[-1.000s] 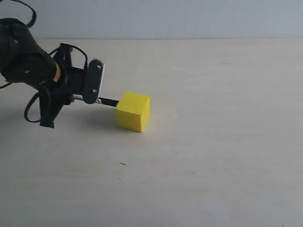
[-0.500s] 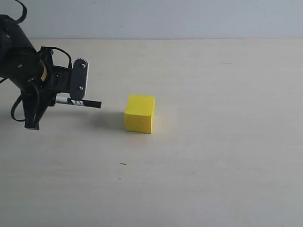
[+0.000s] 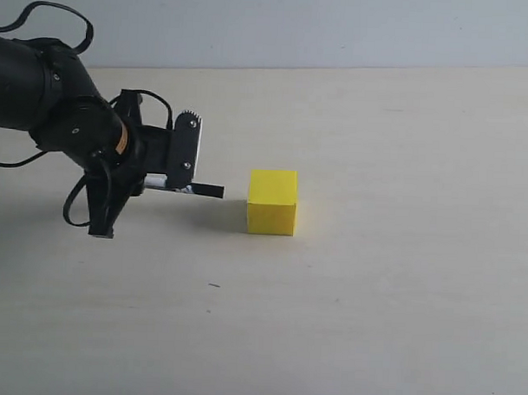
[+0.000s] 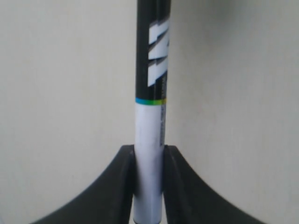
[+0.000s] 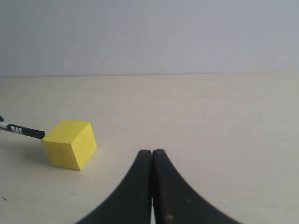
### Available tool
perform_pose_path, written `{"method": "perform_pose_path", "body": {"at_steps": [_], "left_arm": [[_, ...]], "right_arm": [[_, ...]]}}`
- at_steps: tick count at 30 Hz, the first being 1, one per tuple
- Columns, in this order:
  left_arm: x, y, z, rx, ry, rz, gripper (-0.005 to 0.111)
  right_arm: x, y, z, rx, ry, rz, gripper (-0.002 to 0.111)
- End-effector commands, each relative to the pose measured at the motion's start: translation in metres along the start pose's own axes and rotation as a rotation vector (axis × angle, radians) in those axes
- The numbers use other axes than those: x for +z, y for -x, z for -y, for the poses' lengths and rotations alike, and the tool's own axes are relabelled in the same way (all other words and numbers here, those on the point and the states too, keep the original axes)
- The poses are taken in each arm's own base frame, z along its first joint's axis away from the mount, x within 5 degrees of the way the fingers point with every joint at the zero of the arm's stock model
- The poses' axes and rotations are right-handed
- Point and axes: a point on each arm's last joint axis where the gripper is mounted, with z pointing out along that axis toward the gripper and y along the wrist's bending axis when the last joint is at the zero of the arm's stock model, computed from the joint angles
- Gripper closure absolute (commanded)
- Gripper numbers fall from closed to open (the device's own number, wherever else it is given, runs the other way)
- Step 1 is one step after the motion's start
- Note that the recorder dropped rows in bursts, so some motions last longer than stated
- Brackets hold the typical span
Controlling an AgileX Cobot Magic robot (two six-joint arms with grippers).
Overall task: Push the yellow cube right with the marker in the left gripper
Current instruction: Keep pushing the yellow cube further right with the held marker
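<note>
Pale beige worktop [image 3: 399, 298] stretched back to a plain grey wall [image 3: 296, 25]. My left tool [image 3: 173, 181] was clenched on the white barrel of the marker [image 3: 203, 190], which lay almost level just above the worktop, its black end pointing right. The yellow cube [image 3: 272, 202] sat on the worktop just right of that end. The exterior view showed a small gap between them, though the right wrist view made them look as if they met. My right tool [image 5: 152, 158] was closed on nothing, hovering well off to the cube's right.

As I judged it, pushing well meant setting the black end against the middle of the cube's near face, fairly low, then driving straight right. That way the cube would slide rather than turn or tip. A firm grasp was needed so the marker would not slip back.

White slanted marks crossed the marker's black band; I could not read them as letters. A thin coloured ring edged the band. Fine print along the barrel was too small to read.
</note>
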Motion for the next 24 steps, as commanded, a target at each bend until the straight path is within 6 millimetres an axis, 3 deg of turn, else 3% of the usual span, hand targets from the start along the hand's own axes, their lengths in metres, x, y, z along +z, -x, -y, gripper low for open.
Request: {"method": "perform_pose_path", "body": {"at_steps": [1, 24], "left_arm": [[-0.0004, -0.0140, 0.0000, -0.050, -0.048, -0.071, 0.107], [-0.0001, -0.0100, -0.0046, -0.030, 0.000, -0.025, 0.107]], "right_arm": [[0.0000, -0.0006, 0.0001, -0.004, 0.000, 0.007, 0.108], [0.0000, -0.0006, 0.0001, -0.004, 0.000, 0.007, 0.108]]}}
